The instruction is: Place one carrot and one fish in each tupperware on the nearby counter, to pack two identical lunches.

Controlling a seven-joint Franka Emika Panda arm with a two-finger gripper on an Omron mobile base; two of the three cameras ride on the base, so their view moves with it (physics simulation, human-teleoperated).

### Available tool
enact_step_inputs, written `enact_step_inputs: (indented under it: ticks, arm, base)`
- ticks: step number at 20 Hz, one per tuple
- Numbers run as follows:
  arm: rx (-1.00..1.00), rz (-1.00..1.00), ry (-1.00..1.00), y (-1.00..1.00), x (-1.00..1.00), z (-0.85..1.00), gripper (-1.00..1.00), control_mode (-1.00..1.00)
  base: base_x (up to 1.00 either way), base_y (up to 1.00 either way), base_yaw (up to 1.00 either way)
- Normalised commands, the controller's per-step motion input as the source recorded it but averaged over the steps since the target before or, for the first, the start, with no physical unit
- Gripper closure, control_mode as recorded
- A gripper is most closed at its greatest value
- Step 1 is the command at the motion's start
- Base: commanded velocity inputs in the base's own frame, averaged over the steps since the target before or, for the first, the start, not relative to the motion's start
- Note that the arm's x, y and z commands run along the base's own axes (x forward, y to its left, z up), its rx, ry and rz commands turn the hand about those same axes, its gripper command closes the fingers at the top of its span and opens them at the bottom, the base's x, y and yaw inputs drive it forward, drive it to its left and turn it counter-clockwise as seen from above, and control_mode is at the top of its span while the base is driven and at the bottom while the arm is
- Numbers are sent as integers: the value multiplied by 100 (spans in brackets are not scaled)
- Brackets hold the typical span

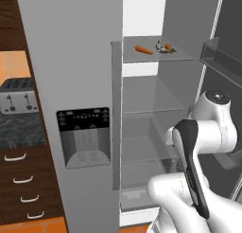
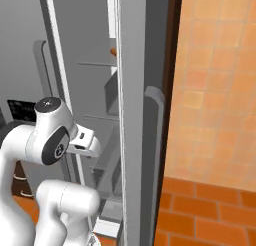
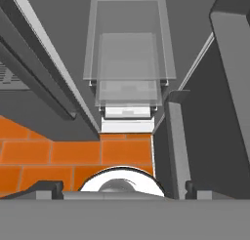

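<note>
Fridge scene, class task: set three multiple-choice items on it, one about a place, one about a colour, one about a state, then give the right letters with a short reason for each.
1. Where does the carrot lie?
A. on the top fridge shelf
B. on the counter
C. on the floor

2. What colour are the floor tiles?
A. blue
B. orange
C. white

3. What state is the right fridge door in?
A. shut
B. swung open
C. taken off

Answers:
1 A: in the left base view the carrot rests on the highest shelf, beside another small food item.
2 B: the hand view looks down on orange tiles in front of the fridge.
3 B: the shelves inside stand exposed, and the door shows edge-on in the right base view.
</note>
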Motion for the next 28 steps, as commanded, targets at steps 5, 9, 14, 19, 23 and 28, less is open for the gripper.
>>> enact_step_inputs:
  ticks: [5,9,14,19,23,28]
  arm:
    - [0,0,0,0,0,0,-100,100]
    - [0,0,0,0,0,0,-100,100]
    - [0,0,0,0,0,0,-100,100]
    - [0,0,-4,0,2,-1,-100,-100]
    - [0,2,-48,0,0,11,-100,-100]
    - [0,3,-30,0,0,46,-100,-100]
  base:
    - [54,-17,0]
    - [56,-18,0]
    - [77,-10,0]
    - [38,-1,0]
    - [0,0,0]
    - [0,0,0]
